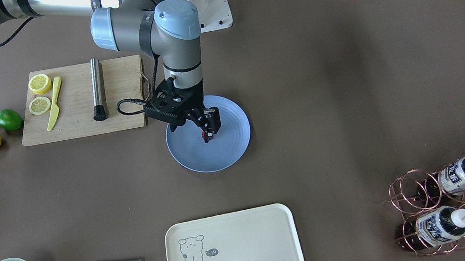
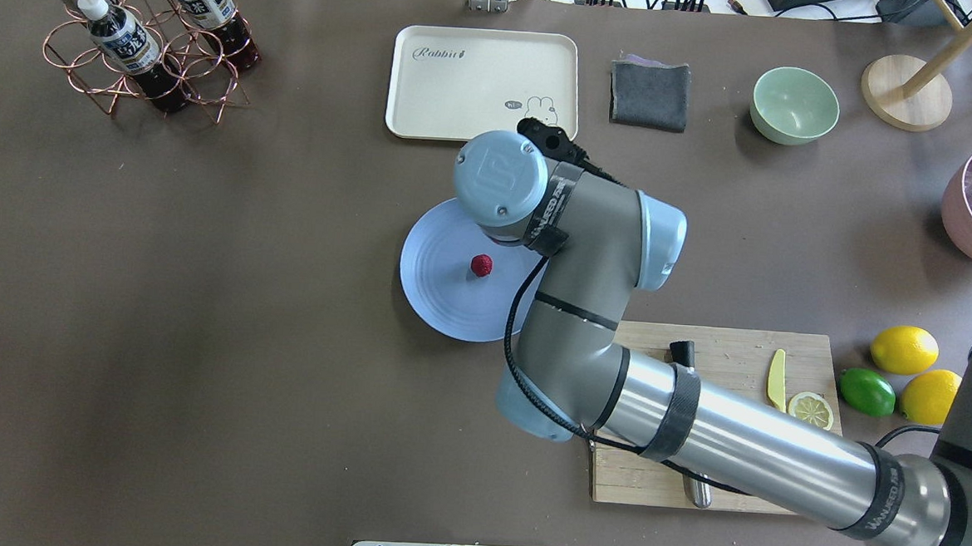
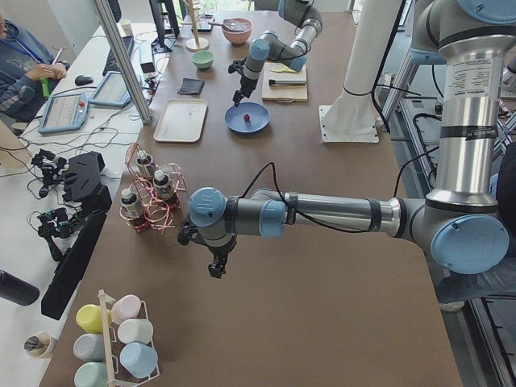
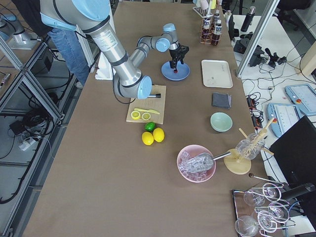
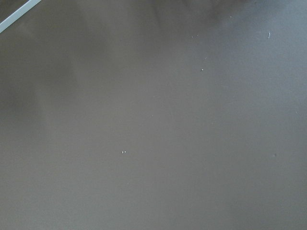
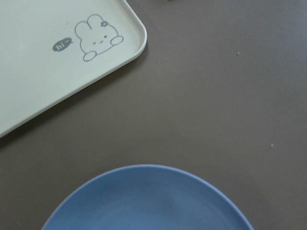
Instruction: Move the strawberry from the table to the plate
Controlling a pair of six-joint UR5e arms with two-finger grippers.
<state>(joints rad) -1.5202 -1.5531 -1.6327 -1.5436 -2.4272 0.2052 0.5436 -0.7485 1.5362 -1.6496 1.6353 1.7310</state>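
**Strawberry lies on the blue plate, right gripper just above it**

The grey-brown desk [image 1: 347,83] carries everything. The right arm [image 2: 735,440] reaches across it from beside the wooden cutting board [image 1: 79,118], with its wrist pointing down at a tilt over the light-blue plate [image 1: 235,149]. The left arm [image 3: 322,214] stretches out low over a bare stretch of desk, well apart from the plate, and its camera sees only the surface. The plate sits between the cutting board and the cream tray [image 1: 234,253].

The right gripper [image 1: 208,138] hangs over the plate's middle. In the front-facing view a little red shows at its tips, but I cannot tell from that view whether the fingers are spread or pressed together. The left gripper [image 3: 216,270] shows only in the side view, so I cannot tell its state either.

The strawberry [image 2: 481,264] appears whole from overhead, with no finger beside it, near the plate's centre. From the left-end view it sits on the plate below and beside the fingertips. I judge it is resting free, so the placing looks done.

It should handle as a very light, small, bumpy thing, likely soft enough to bruise and round enough to roll on the shallow plate. If it is picked up again, a gentle pinch across its widest part, from straight above, seems best.
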